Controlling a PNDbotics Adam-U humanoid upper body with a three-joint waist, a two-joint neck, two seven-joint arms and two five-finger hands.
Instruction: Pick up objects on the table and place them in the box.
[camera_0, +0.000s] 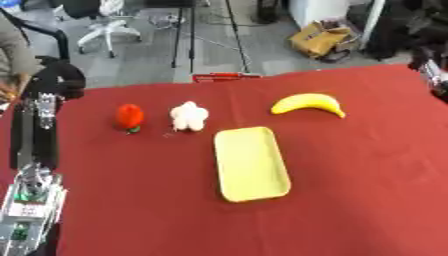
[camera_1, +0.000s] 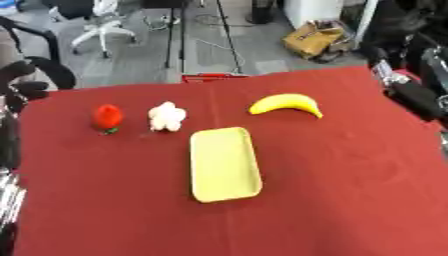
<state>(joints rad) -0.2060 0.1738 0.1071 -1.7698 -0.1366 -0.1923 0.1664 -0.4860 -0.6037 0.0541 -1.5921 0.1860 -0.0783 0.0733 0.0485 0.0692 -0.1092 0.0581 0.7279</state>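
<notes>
we cannot tell the left hand (camera_0: 54, 80) finger pose: dark and blurred. the right arm (camera_1: 418, 95) is cut by the edge.

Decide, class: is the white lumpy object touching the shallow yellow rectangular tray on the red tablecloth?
Apart. The left eye view shows a strip of red tablecloth between the white lumpy object and the far edge of the shallow yellow rectangular tray.

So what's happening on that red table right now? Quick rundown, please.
Left arm at the table's left edge, hand unclear; right hand partly seen. Strawberry, white lumpy thing and banana all untouched on the cloth. Yellow tray empty. Nothing blocking.
</notes>
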